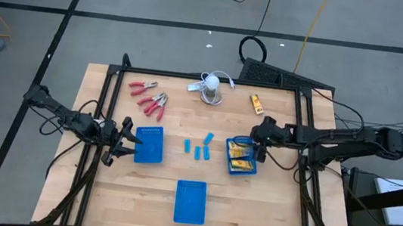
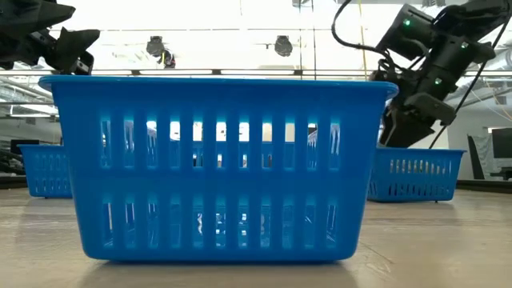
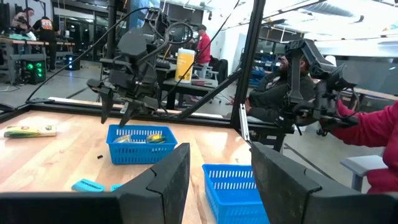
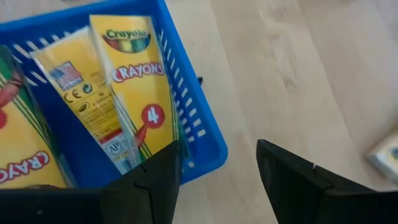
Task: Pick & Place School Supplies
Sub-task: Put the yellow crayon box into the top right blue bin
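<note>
— On the wooden worktop (image 1: pixel 162 192), how far are we getting?
— Crayon boxes (image 4: pixel 134 81) are lying in the right basket (image 1: pixel 241 163); both grippers are standing open, empty. Blue blocks (image 1: pixel 199 149), pliers (image 1: pixel 153 101), one box (image 1: pixel 256 102) are waiting.

Printed on the flat yellow cardboard crayon box (image 4: pixel 134 93) lying in the blue slotted plastic basket (image 4: pixel 202 140): "Crayola" in a green oval, "CRAYONS" in red below, and a white "4" in a red circle. On the neighbouring yellow box (image 4: pixel 81 99): a "CE" mark and "AP" seal. "CRAYONS" on a third box (image 4: pixel 22 165).
</note>
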Tool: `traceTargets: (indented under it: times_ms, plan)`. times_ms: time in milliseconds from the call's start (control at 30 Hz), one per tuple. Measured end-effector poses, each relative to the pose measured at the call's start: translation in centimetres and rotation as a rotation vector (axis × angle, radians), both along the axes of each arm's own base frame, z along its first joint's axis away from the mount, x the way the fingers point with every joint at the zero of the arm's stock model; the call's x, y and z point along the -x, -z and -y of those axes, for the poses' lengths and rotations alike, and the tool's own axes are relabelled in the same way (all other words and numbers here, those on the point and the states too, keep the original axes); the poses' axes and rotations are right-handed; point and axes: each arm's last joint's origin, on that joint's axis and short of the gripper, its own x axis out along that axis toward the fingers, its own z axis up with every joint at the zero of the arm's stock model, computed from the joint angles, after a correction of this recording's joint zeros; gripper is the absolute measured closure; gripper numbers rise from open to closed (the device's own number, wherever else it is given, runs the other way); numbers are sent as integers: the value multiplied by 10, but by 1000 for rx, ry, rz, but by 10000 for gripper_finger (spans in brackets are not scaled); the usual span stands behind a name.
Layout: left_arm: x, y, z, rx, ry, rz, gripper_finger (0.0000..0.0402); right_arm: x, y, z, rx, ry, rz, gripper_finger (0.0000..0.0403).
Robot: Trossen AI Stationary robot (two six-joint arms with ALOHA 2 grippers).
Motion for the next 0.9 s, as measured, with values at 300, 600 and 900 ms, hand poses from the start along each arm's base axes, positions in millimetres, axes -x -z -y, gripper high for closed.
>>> traceTargets:
  times_ms: [300,600,900]
  plan:
    - [0,0,0,0,0,0,229,1,1,-3,-60,54,1,207]
    - [0,0,0,0,-1,0,229,2,2,-11,-96,67,-8,207]
    - [0,0,0,0,0,0,229,1,-12,-9,-90,66,121,207]
